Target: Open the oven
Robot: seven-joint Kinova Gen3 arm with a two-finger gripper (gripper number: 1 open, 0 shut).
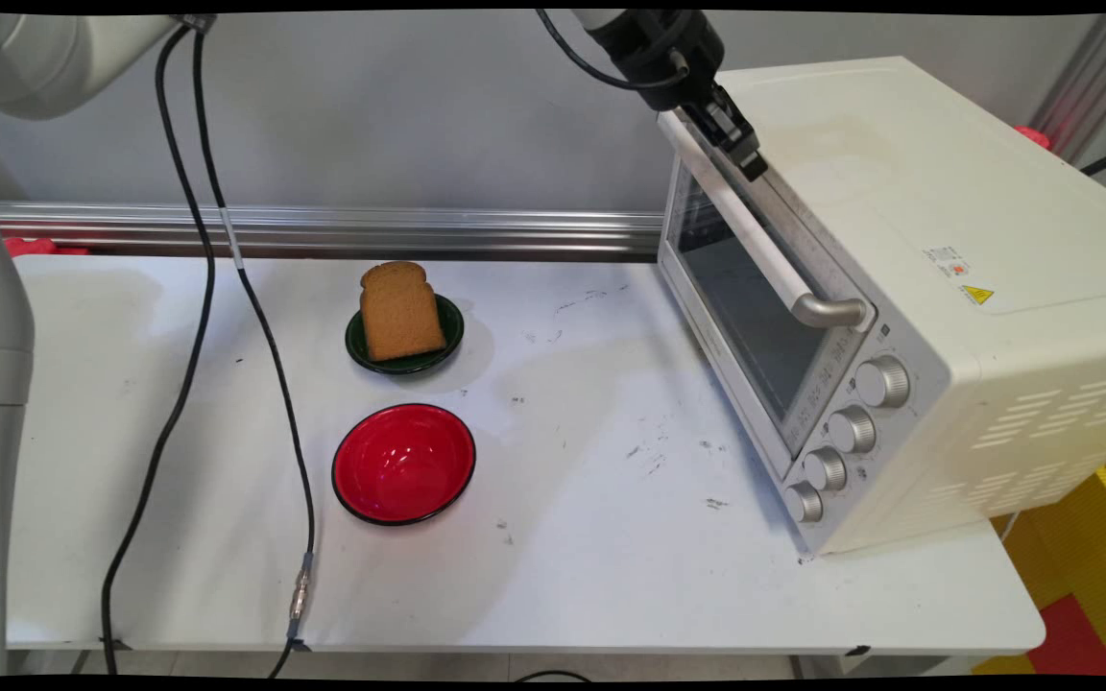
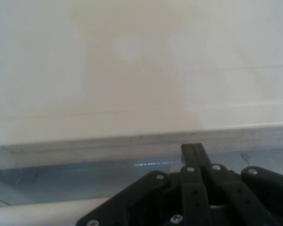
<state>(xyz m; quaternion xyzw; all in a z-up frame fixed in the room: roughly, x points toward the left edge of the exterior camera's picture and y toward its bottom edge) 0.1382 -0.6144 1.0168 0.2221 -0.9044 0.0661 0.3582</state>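
My gripper is shut and reaches down from the top edge onto the cream toaster oven at the right. Its tips sit at the upper edge of the glass door, just behind the far end of the door's white bar handle. In the hand view the black fingers stand together against the door's top rim, with the oven's top beyond and the handle at lower left. Nothing shows between the fingers. The door looks closed.
A slice of brown bread leans on a small dark green plate at the table's middle back. A red bowl sits in front of it. Black cables hang over the table's left part. Several knobs line the oven's front.
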